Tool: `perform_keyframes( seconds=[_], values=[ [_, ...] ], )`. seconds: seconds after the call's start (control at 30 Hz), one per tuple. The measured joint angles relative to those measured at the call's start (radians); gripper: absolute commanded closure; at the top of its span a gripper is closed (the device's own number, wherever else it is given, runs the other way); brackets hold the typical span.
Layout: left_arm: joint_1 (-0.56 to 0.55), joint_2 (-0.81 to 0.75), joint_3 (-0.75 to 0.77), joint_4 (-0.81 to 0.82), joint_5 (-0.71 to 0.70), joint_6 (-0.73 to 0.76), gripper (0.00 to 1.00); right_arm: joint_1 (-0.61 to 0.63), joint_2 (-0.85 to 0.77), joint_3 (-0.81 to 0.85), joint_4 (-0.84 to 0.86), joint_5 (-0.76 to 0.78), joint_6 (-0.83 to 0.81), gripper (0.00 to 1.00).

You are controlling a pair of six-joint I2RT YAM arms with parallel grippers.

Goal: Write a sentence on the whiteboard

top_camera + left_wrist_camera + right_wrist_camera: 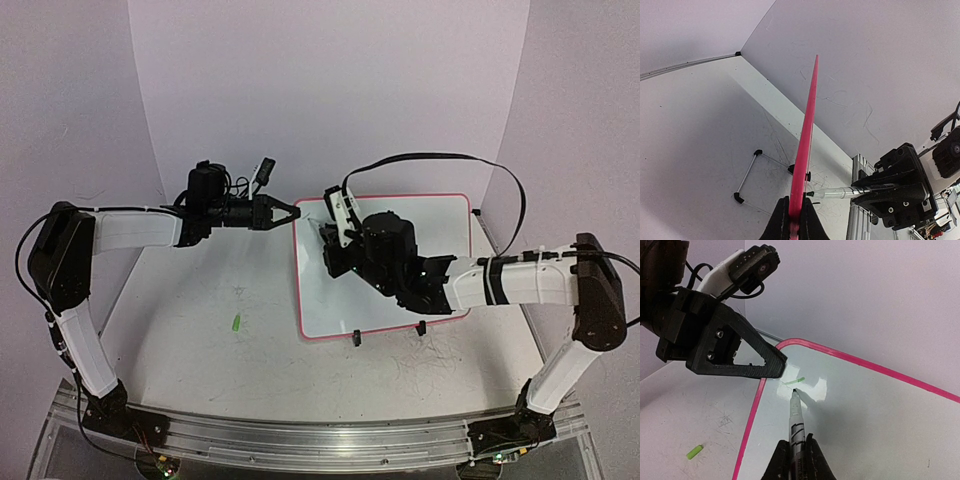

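The whiteboard (pixel 400 280), glossy white with a pink rim, lies right of centre. My left gripper (pixel 293 213) is shut on its upper left corner; its wrist view shows the rim edge-on (pixel 807 130) between the jaws (pixel 793 216). My right gripper (pixel 328 242) is shut on a white marker (pixel 796 420) that reaches from the jaws (pixel 796 452) to the board near that corner. The marker's green tip (pixel 811 194) sits at the board's face. Of the sentence, one short green stroke (pixel 792 381) shows just beyond the tip.
A green marker cap (pixel 236 323) lies on the table left of the board. Two black clip feet (pixel 356 338) stick out at the board's near edge. Grey scribbles (pixel 430 362) mark the table. An aluminium rail (pixel 300 440) runs along the near edge, and pale walls close off the back.
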State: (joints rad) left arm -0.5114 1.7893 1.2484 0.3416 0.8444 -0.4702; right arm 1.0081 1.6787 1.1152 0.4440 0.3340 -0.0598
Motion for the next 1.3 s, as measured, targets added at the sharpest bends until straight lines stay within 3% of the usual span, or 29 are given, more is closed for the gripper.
perform_keyframes(
  seconds=[1.3],
  values=[
    [0.0, 0.0, 0.0, 0.0, 0.002, 0.0, 1.0, 0.0, 0.024, 0.03, -0.018, 0.028, 0.006, 1.0]
  ],
)
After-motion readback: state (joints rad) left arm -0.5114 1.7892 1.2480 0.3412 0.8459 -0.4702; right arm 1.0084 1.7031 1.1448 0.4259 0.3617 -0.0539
